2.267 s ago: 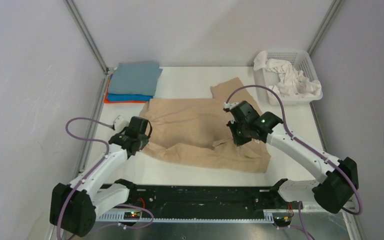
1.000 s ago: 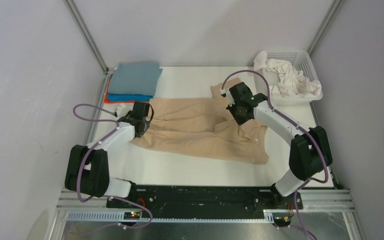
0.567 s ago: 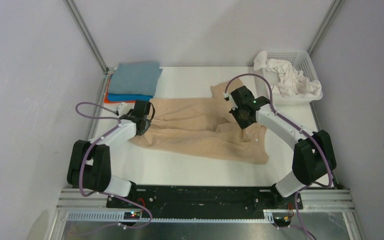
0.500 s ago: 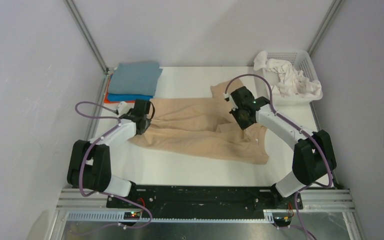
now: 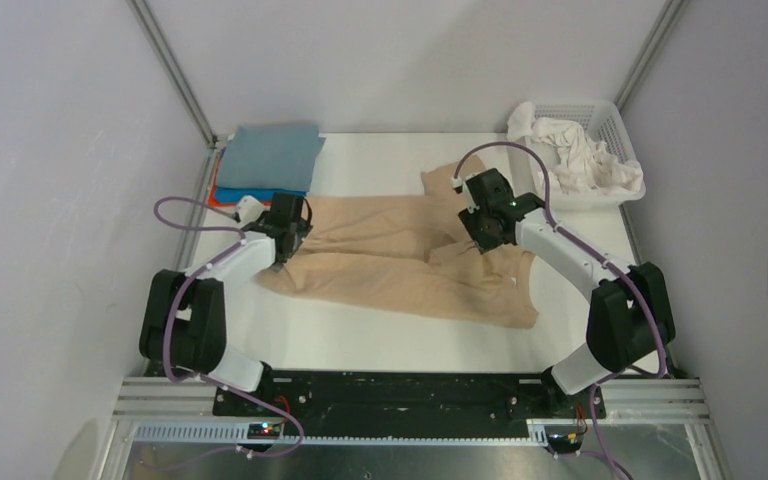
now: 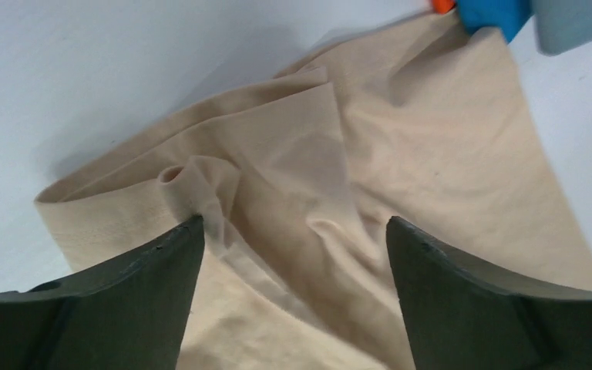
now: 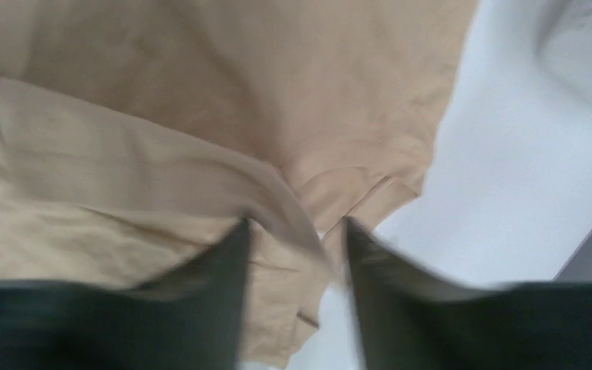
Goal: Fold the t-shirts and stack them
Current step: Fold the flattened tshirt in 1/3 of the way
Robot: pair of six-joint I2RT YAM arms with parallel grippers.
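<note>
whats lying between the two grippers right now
Only the tan t-shirt, spread flat on the table from the left gripper across to the right gripper. The top view shows it.

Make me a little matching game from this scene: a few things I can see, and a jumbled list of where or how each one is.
Things:
1. tan t-shirt
2. grey-blue t-shirt
3. white garment
4. left gripper

Place or state:
A. heaped in the mesh basket at the far right
B. jaws wide apart just above tan cloth
C. spread out across the middle of the table
D. folded, lying on top of a bright blue t-shirt in the far left corner

Pairs: 1-C, 2-D, 3-A, 4-B
</note>
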